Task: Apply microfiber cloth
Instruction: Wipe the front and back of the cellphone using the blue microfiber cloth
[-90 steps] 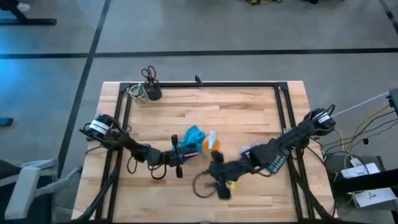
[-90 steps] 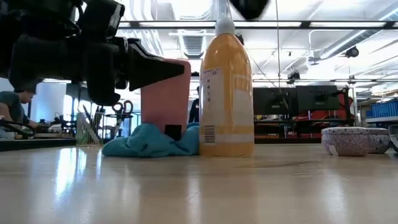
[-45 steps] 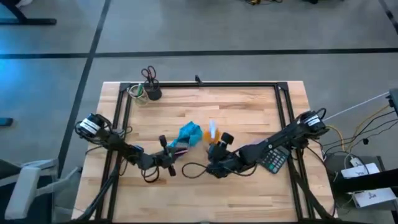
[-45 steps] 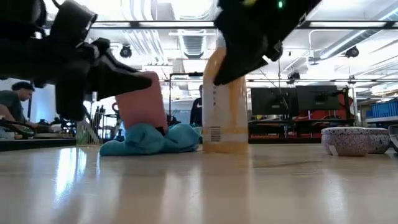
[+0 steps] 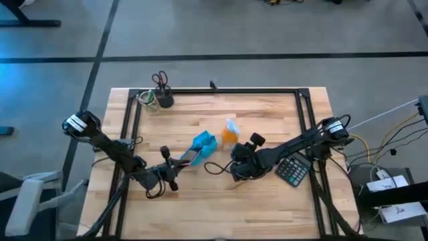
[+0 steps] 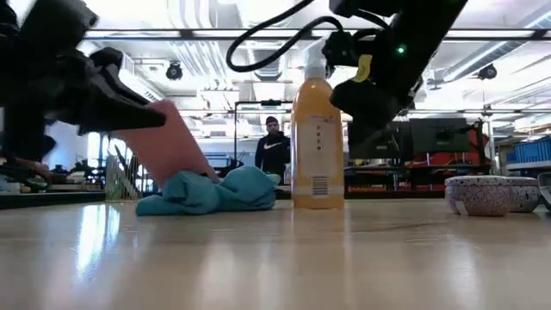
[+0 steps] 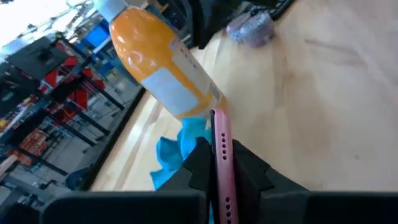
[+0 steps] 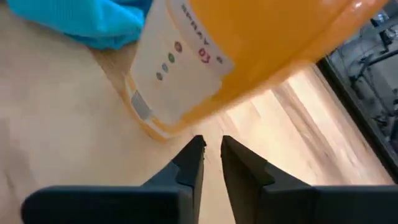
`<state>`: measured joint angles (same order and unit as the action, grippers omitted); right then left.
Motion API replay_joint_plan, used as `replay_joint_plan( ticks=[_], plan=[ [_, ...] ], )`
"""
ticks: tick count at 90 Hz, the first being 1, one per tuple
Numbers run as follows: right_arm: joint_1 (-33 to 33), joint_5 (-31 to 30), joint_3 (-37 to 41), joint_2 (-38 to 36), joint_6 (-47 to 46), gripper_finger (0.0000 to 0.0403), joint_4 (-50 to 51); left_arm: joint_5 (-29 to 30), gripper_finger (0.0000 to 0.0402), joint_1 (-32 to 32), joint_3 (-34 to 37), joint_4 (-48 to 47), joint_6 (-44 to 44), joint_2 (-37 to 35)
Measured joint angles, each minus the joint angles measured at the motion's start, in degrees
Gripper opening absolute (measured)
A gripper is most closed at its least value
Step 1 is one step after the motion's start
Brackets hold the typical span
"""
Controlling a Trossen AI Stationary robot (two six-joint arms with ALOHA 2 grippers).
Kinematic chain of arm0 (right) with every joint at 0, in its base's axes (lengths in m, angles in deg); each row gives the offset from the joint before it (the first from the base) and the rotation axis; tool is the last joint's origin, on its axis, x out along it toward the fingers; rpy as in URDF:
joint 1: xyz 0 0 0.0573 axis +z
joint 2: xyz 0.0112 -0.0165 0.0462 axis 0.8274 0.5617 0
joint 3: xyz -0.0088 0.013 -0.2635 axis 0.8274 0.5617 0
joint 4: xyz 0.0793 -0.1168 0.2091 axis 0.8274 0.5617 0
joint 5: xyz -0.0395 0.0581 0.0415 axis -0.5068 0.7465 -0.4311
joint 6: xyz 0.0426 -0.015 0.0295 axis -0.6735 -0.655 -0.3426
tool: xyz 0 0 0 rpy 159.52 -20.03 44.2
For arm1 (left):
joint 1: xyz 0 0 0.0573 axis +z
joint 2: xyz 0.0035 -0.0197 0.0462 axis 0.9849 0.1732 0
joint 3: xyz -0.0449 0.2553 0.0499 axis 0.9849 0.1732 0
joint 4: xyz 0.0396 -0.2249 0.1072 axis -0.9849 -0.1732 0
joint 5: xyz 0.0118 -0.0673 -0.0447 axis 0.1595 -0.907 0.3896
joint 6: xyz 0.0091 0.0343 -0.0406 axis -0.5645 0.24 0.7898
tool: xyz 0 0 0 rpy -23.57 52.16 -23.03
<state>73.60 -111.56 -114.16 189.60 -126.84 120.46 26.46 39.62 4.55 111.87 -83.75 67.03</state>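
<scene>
The turquoise microfiber cloth (image 5: 204, 142) lies bunched on the table's middle, and also shows in the low view (image 6: 215, 191). A pink phone (image 6: 168, 142) leans over it, its far end down in the cloth. My left gripper (image 5: 175, 164) is shut on the phone from the near-left side. An orange spray bottle (image 5: 231, 132) stands upright just right of the cloth. My right gripper (image 8: 211, 149) hovers close to the bottle's upper body. Its fingers are shut to a narrow slit with nothing between them. My left gripper pinches the pink phone (image 7: 221, 155) between its two fingers, one on each flat face, so I see it edge-on. The fingers (image 7: 199, 165) lie along the phone from its near end. The phone slants, its far end (image 7: 214, 118) resting at the cloth (image 7: 177, 149).
A calculator (image 5: 292, 172) lies at the right, beside a speckled bowl (image 6: 486, 194). A cup with scissors (image 5: 162, 97) stands at the far left corner. Black frame rails (image 5: 304, 127) run along the table's sides. A person (image 6: 274, 146) stands in the room behind.
My left gripper has drawn back toward the table's near-left, and the pink phone has tipped from upright to a strong lean, its far end staying at the cloth. The orange bottle has gone toward the far edge, still upright, with my right gripper following behind it.
</scene>
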Motion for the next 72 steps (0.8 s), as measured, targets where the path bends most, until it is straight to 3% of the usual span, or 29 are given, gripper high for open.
replay_joint_plan(
  ticks=[25, 48, 65, 72],
  plan=[
    [0.3, 4.7, 0.2, 1.5, 7.7, 0.0012, -16.4, -0.9, 0.0013, -2.5, -0.1, -12.4, 1.1, -8.8],
    [-2.1, 4.5, 0.2, 10.0, 16.6, 0.0011, -34.6, -2.9, 0.0013, -2.6, -3.3, -28.2, 3.1, -14.6],
    [-6.3, 12.1, -2.3, 18.1, 23.7, 0.0002, -51.2, -3.4, 0.0013, -2.6, -8.9, -35.4, 1.5, -15.5],
    [-7.8, 15.2, -5.3, 21.1, 25.2, 0.0001, -53.8, -4.6, 0.0013, -2.6, -10.4, -35.5, -0.4, -15.6]
  ],
)
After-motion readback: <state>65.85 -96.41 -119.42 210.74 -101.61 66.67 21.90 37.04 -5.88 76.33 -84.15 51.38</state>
